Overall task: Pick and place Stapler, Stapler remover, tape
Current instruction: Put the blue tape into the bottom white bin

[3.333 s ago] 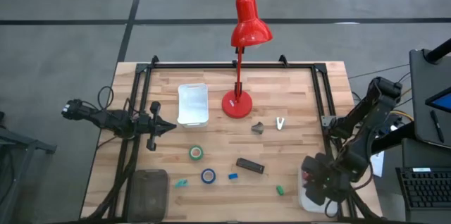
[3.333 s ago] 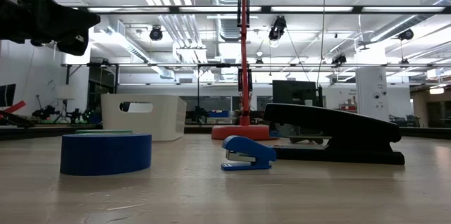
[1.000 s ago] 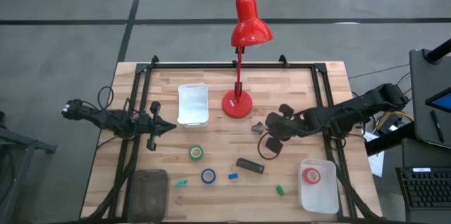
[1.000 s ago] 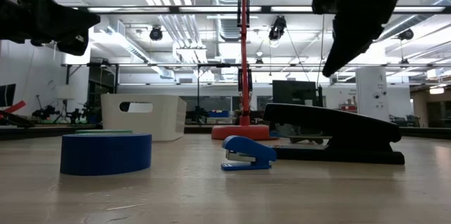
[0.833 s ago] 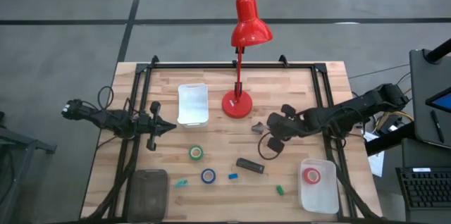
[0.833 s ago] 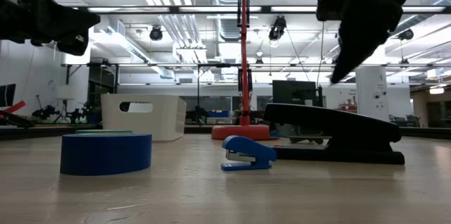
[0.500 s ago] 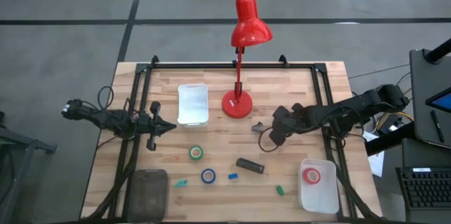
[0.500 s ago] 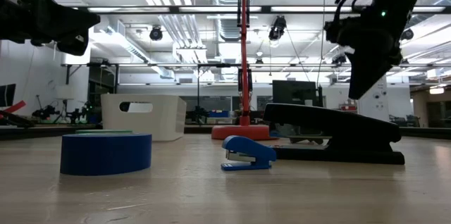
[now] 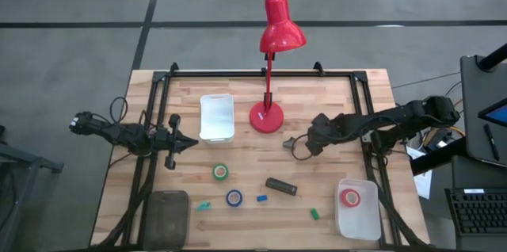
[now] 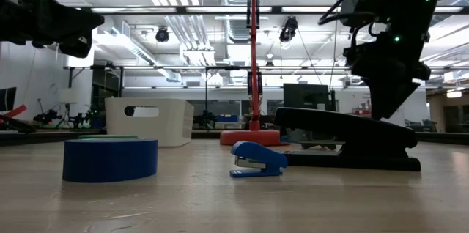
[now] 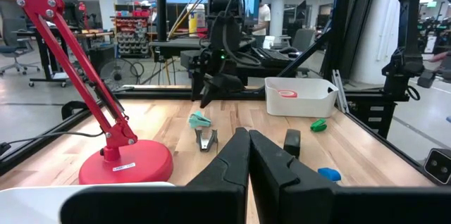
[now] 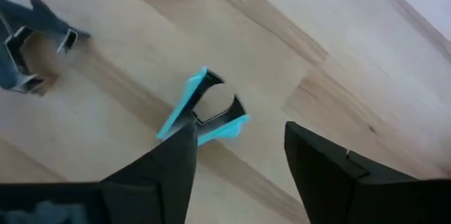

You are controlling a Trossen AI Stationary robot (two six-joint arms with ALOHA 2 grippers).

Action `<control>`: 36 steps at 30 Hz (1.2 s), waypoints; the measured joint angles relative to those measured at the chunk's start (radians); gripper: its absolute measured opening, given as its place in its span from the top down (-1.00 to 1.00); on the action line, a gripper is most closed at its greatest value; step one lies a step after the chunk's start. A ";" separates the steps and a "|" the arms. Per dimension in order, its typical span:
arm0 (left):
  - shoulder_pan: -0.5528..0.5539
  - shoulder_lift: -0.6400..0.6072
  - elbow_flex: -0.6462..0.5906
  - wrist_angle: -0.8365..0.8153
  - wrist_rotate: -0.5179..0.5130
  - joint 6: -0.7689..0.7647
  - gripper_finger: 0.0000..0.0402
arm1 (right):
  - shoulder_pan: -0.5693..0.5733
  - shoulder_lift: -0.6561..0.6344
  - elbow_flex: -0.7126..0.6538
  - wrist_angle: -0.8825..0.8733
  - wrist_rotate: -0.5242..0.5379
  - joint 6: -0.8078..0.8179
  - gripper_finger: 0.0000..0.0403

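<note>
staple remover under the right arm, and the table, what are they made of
The staple remover looks like shiny bare metal jaws with matte light-blue grips, probably plastic. The table looks like pale wooden planks, going by the visible grain and the seams between boards.

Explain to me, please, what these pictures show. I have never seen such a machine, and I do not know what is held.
Two dark robot arms work at a wooden table. One picture looks straight down, one looks level across the table top, and two come from cameras on the arms' wrists. The right pincer is open above a small turquoise staple remover and holds nothing. The left pincer is shut and waits at the table's left side. Also on the table lie a red lamp, a black stapler, green tape and blue tape. A red tape roll lies in a white tray.
</note>
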 joint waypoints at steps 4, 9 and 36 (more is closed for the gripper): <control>0.000 0.000 0.000 0.000 0.000 0.000 0.95 | 0.003 0.000 0.007 0.008 -0.001 -0.003 -0.04; 0.000 0.000 0.000 0.000 0.000 0.000 0.95 | 0.002 -0.001 0.003 0.000 0.000 -0.006 -0.04; 0.000 0.000 0.000 0.001 0.000 0.000 0.95 | 0.074 -0.055 -0.003 0.090 0.047 -0.227 0.93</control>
